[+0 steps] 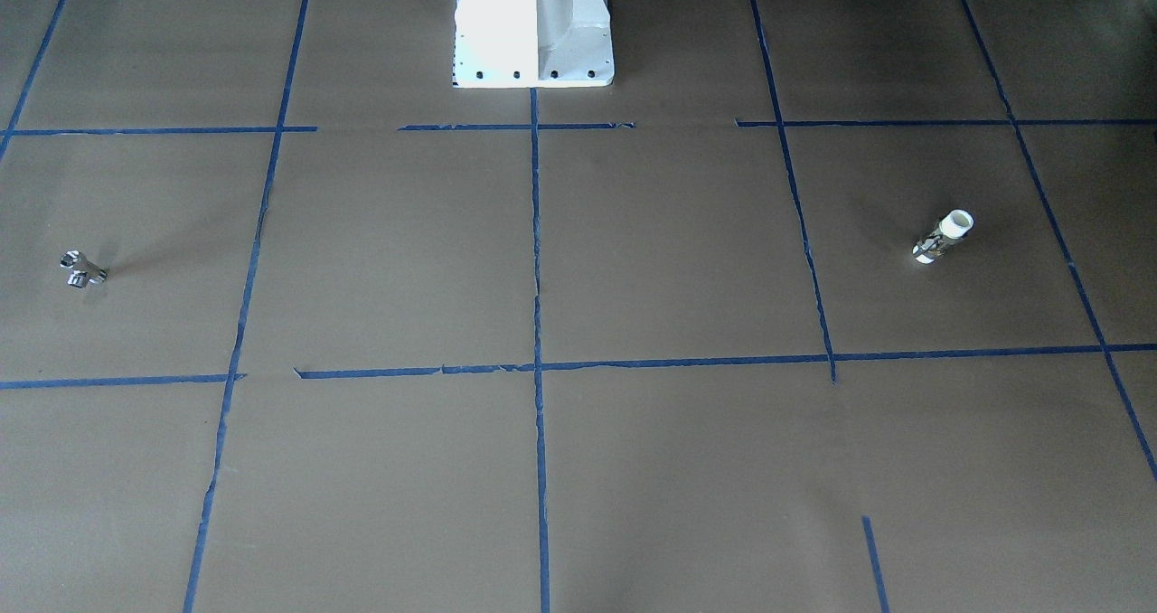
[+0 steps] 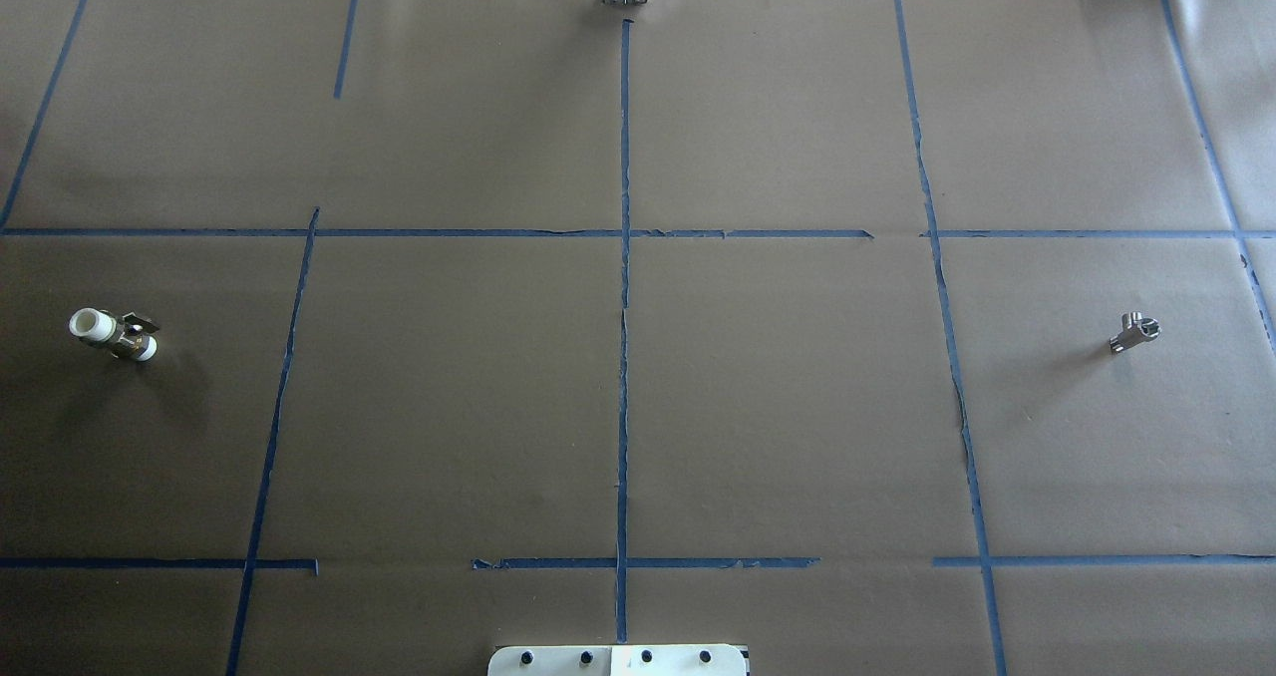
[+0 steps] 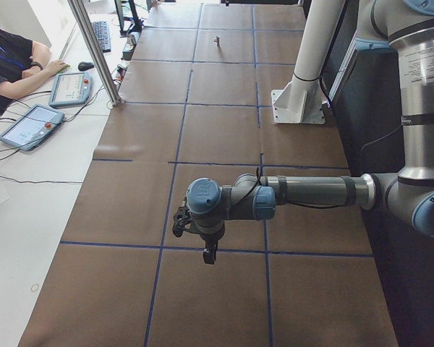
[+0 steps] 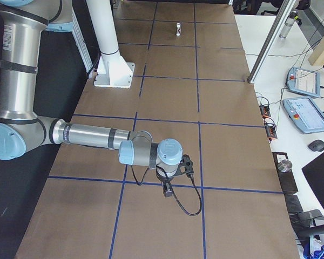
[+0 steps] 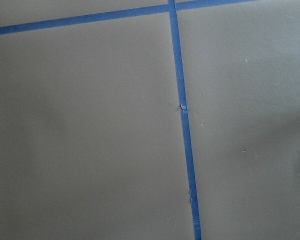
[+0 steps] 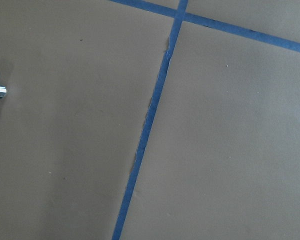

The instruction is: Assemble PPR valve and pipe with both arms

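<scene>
The PPR valve (image 2: 1134, 333) is located at the left end of the table (image 2: 778, 407), and the pipe (image 2: 113, 334) at the right end. The left gripper (image 3: 210, 254) and right gripper (image 4: 166, 188) are held above the table, touching neither part. Finger separation cannot be determined.

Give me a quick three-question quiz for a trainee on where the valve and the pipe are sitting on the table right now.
1. True or false: the small shiny chrome T-shaped pipe touches the short white-ended, mottled metal valve.
2. Which wrist camera shows the pipe? A left, B right, C both.
3. Fill in: the pipe lies on the robot's ____ side.
Key: 1 false, they sit far apart; 2 B; 3 right.
</scene>
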### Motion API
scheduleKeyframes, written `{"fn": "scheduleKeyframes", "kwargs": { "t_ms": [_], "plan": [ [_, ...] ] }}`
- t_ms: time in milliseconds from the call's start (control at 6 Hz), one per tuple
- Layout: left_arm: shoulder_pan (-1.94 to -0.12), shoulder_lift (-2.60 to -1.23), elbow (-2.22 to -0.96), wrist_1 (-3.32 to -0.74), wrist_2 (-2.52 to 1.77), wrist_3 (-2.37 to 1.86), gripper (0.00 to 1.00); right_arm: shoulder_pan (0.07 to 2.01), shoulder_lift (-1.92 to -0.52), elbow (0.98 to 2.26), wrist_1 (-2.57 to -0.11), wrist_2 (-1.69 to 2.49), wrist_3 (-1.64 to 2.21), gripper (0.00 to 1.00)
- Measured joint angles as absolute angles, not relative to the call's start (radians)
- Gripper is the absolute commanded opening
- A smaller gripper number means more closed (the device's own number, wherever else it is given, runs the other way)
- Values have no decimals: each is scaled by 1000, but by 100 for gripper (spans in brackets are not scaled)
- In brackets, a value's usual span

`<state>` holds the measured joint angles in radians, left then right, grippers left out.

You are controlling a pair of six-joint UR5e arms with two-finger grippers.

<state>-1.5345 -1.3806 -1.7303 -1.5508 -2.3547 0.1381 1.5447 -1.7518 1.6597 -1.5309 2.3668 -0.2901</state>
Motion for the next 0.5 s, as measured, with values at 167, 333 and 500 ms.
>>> {"fn": "scheduleKeyframes", "kwargs": {
  "t_ms": [167,333,500],
  "plan": [
    [-1533,-1381,-1731,-1550,-2355,138,100,1545,-1752,1660,-1531,2367,-290,100],
    [-1532,-1381,-1732,-1548,-2356,138,100,1545,-1752,1660,-1531,2367,-290,100],
    [-1531,-1380,-1740,-1550,-2356,138,100,1545,-1752,1660,-1531,2367,-289,100]
  ]
}}
